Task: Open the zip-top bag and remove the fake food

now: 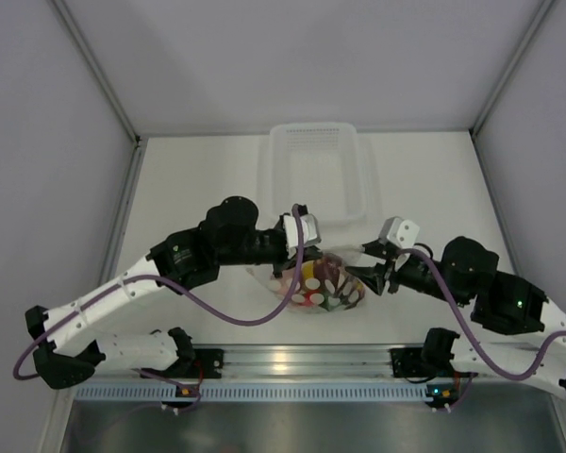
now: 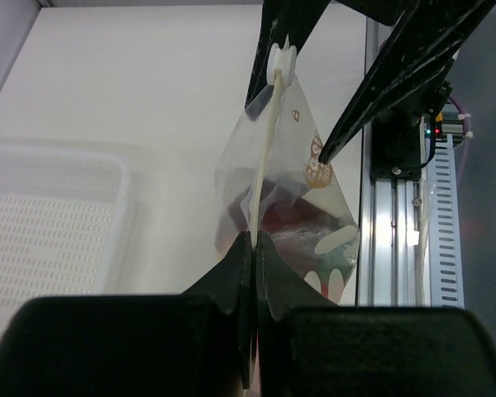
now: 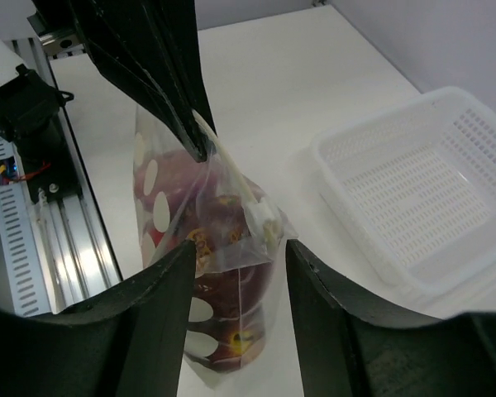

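Note:
The zip-top bag (image 1: 326,289), see-through with white dots, hangs just above the table's near middle. My left gripper (image 2: 255,238) is shut on one end of its zip strip, and that grip also shows in the right wrist view, on the bag (image 3: 223,318). The white slider (image 3: 263,219) sits at the other end. My right gripper (image 3: 240,256) is open, its fingers straddling the slider corner without touching it. Dark red and purple fake food (image 3: 231,285) fills the bag's lower part. From above, the left gripper (image 1: 295,267) and right gripper (image 1: 366,276) flank the bag.
A rigid white mesh basket (image 1: 311,170) stands on the table behind the bag, seen also in the right wrist view (image 3: 413,190). The aluminium rail (image 1: 292,360) with the arm bases runs along the near edge. Grey walls close in both sides.

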You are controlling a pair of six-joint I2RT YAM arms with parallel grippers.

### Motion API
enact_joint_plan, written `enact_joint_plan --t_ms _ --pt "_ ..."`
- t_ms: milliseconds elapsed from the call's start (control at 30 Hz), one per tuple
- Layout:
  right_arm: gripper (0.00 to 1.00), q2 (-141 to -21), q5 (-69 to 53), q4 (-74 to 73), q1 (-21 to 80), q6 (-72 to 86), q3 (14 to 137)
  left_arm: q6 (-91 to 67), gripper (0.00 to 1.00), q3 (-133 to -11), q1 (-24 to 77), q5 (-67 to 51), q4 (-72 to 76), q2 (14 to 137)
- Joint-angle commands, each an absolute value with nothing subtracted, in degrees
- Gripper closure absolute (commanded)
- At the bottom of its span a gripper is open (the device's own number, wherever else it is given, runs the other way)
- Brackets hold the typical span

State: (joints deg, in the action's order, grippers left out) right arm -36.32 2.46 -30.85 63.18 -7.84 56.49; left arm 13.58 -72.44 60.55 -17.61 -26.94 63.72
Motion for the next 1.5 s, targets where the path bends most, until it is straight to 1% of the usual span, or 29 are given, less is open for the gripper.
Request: enact_joint_plan --t_ms 0,133,267,367,400,533,633,667,767,833,900,933,967,1000,1133,1233,1300,1333,1367,1433,1467 --pt "0.51 -33.05 3.60 -27.86 62.58 -6.42 55.64 13.54 1.00 -73.65 59.94 -23.02 -23.82 61.26" --pt "0.50 -29.27 0.27 -26.03 62.58 -5.36 54.41 13.36 1.00 -73.91 59.85 -27.85 -23.82 60.29" --pt "0.50 -25.50 -6.41 -21.63 62.67 -4.13 52.13 12.66 1.00 -75.23 59.77 -31.27 -23.73 59.85" --pt "0.52 -23.39 -8.26 -16.71 62.58 -2.90 50.46 12.48 1.00 -76.28 59.77 -34.00 -23.64 59.94" --pt "0.54 -23.12 -9.65 -15.83 62.58 -2.47 50.19 12.31 1.00 -76.46 59.85 -34.27 -23.56 60.03" --pt "0.57 -22.94 -12.91 -12.57 62.58 -1.41 50.18 11.69 1.00 -77.08 59.77 -35.68 -23.55 60.12" --pt "0.62 -24.43 -14.59 -12.13 62.58 -1.23 51.50 11.52 1.00 -77.08 59.85 -36.82 -23.55 60.12" --pt "0.68 -25.39 -14.85 -12.48 62.58 -1.32 51.94 11.60 1.00 -77.08 59.85 -37.00 -23.64 60.03" --pt "0.80 -26.63 -15.64 -12.66 62.58 -1.14 52.82 11.34 1.00 -77.08 59.77 -36.91 -23.55 60.29" --pt "0.80 -26.89 -15.73 -12.66 62.58 -1.06 52.74 11.34 1.00 -77.08 59.77 -36.56 -23.38 60.12" --pt "0.83 -26.81 -15.56 -12.48 62.58 -1.05 52.47 11.34 1.00 -77.08 59.77 -36.39 -23.38 60.21" --pt "0.86 -26.72 -15.47 -12.39 62.58 -1.05 52.21 11.34 1.00 -77.08 59.85 -36.47 -23.38 60.21" --pt "0.92 -26.54 -15.29 -12.31 62.67 -1.14 52.12 11.34 1.00 -76.99 59.77 -36.39 -23.38 60.12" --pt "0.94 -26.54 -15.03 -12.39 62.58 -1.14 52.12 11.34 1.00 -76.99 59.85 -36.30 -23.38 60.12" --pt "0.94 -26.63 -13.80 -13.53 62.58 -1.58 52.73 11.60 1.00 -76.64 59.85 -35.42 -23.47 59.42" --pt "0.91 -26.63 -13.01 -13.71 62.67 -1.76 52.82 11.25 1.00 -76.47 59.77 -34.89 -22.94 58.98" --pt "0.91 -26.63 -12.92 -13.71 62.58 -1.76 52.82 11.08 1.00 -76.29 59.85 -34.98 -22.41 58.80" --pt "0.91 -26.72 -13.09 -13.71 62.58 -1.76 52.91 11.07 1.00 -76.20 59.77 -34.98 -22.24 58.62" --pt "0.97 -26.81 -13.27 -13.88 62.58 -1.84 53.00 10.90 1.00 -76.29 59.77 -35.15 -22.24 58.71" --pt "0.98 -27.33 -13.10 -14.41 62.58 -1.85 53.61 10.90 1.00 -76.38 59.77 -35.16 -22.15 58.97" --pt "1.00 -27.68 -13.10 -14.94 62.67 -2.11 53.96 10.90 1.00 -76.20 59.77 -35.07 -22.15 58.97"
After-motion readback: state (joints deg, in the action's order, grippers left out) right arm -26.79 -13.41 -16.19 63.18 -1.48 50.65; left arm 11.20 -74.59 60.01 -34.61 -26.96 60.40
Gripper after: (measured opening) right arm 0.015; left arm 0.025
